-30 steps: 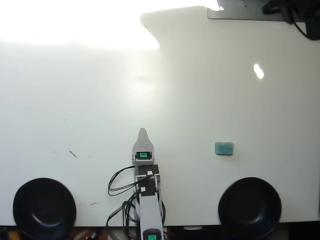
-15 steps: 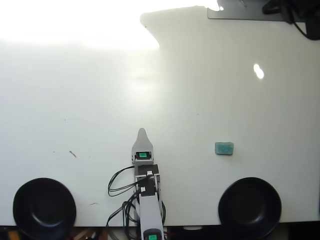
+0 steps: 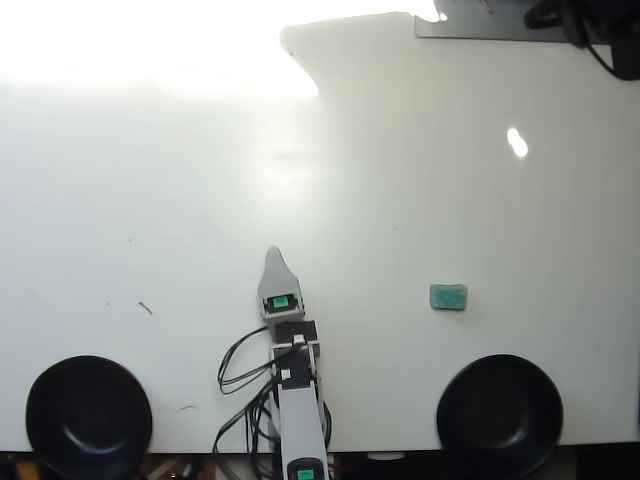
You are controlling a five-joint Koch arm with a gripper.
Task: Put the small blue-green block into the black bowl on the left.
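In the overhead view the small blue-green block lies on the white table, right of centre, a little above the right-hand bowl. The black bowl on the left sits at the table's bottom-left corner and holds nothing. My gripper points up the picture from the bottom middle, well left of the block and up and right of the left bowl. Only a single pale tip shows, the jaws lying one over the other, so its state is hidden. Nothing is seen in it.
A second black bowl, alike and holding nothing, sits at the bottom right below the block. Black cables loop beside the arm. Strong glare washes out the table's top left. Dark gear stands at the top right corner.
The gripper has shifted a little up and to the left in the overhead view. The block and both bowls have stayed put.
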